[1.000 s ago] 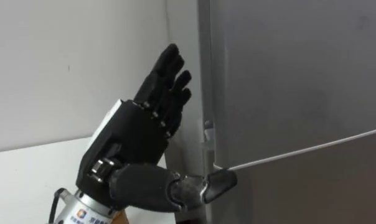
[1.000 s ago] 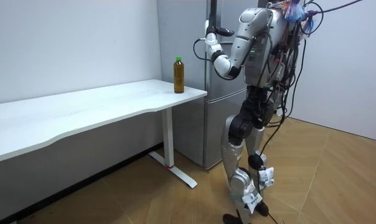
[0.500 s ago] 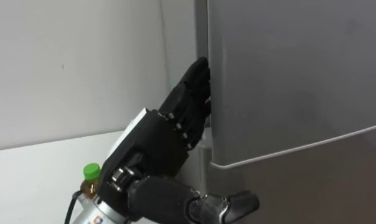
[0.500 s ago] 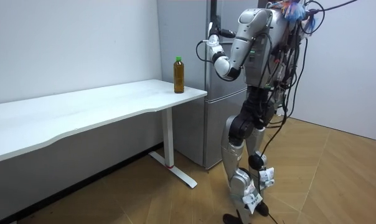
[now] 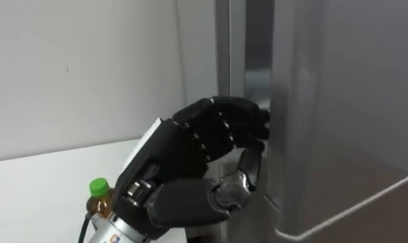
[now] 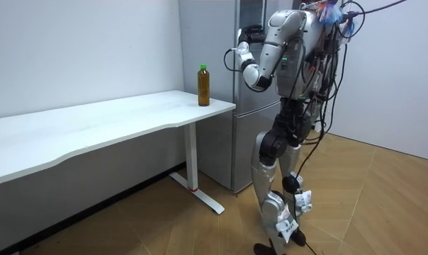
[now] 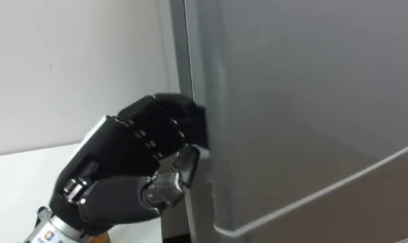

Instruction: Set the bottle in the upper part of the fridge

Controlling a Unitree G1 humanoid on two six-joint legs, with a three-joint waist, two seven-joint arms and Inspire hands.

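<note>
1. One hand is doing the work: my left hand (image 5: 190, 158) has its fingers curled round the edge of the upper door (image 5: 339, 101) of the fridge (image 6: 212, 35), with the thumb tucked below. It holds nothing else.
2. That door stands open a crack, with a dark gap along the fridge's left side.
3. The bottle (image 5: 98, 194) isn't in this hand. It's upright on the table (image 5: 28, 189), at the corner nearest the fridge, green cap up.
4. From my hand it's down and to the left, away from the fridge, long axis vertical.
5. My guess: the door needs swinging wider first, and then the left arm is the near one for a side grab.
</note>
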